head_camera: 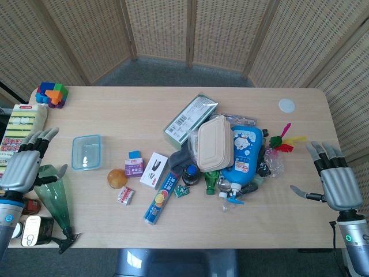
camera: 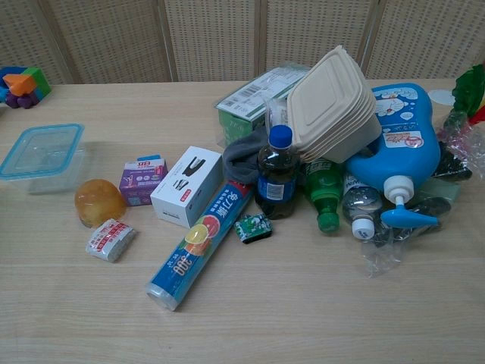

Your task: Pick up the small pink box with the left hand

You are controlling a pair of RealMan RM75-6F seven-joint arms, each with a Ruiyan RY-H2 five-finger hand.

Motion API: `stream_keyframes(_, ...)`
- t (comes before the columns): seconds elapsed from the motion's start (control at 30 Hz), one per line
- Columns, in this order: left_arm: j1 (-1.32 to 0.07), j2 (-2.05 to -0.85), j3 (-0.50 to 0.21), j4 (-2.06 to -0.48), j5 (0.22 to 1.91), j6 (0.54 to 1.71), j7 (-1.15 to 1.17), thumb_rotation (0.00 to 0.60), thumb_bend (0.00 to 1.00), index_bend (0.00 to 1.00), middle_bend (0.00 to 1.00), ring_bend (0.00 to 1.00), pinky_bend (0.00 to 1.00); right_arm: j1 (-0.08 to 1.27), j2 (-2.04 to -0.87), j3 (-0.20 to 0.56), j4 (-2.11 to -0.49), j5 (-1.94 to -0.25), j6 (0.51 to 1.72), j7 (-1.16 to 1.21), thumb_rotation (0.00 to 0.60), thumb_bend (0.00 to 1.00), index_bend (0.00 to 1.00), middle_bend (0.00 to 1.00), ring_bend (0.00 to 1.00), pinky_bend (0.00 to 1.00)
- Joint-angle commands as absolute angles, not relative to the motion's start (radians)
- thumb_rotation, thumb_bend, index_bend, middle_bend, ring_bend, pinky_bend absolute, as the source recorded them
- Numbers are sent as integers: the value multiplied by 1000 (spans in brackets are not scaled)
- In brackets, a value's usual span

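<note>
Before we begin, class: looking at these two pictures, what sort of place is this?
Probably a robot test room, not a home. A pale wooden table heaped with unrelated household items stands before woven folding screens, and the left hand and right hand wait open at its ends.

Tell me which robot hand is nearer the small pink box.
Left. The left robot hand hangs off the table's left edge, the small pink box to its right; the right robot hand sits at the right edge.

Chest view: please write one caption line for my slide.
Small pink box stands untouched between clear container and white stapler box on the cluttered table.
</note>
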State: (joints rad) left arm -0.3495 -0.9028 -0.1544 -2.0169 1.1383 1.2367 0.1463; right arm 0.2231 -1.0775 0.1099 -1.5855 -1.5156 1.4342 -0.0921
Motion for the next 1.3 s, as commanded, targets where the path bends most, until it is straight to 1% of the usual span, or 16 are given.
stream_keyframes(0.03, -350, -903, -153, -2018, 1141, 1233, 143, 409, 397, 0, 0, 0, 0, 222, -1076, 109, -1589, -1515, 1434, -94, 266, 164, 0, 33, 0, 0)
stream_keyframes(0.43, -380, -897, -157, -2004, 1144, 1177, 128, 409, 397, 0, 0, 0, 0, 196, -1054, 102, -1627, -1529, 1470, -105, 267, 166, 0, 33, 0, 0)
stream_keyframes(0.73, -461, -951, -165, -1962, 1104, 1083, 191, 404, 396, 0, 0, 0, 0, 180, -1044, 98, -1648, -1535, 1488, -113, 266, 165, 0, 33, 0, 0)
stream_keyframes(0.9, -522, -1044, -154, -1894, 1089, 1033, 267, 384, 395, 0, 0, 0, 0, 172, -1040, 96, -1653, -1539, 1497, -115, 265, 165, 0, 33, 0, 0)
stream_keyframes(1.1, -579, -1184, -107, -1754, 1120, 988, 369, 379, 394, 0, 0, 0, 0, 155, -1022, 96, -1664, -1538, 1516, -117, 270, 165, 0, 33, 0, 0)
stream_keyframes(1.3, -610, -1315, -77, -1626, 1123, 937, 380, 380, 395, 0, 0, 0, 0, 142, -1012, 95, -1669, -1535, 1526, -111, 266, 164, 0, 33, 0, 0)
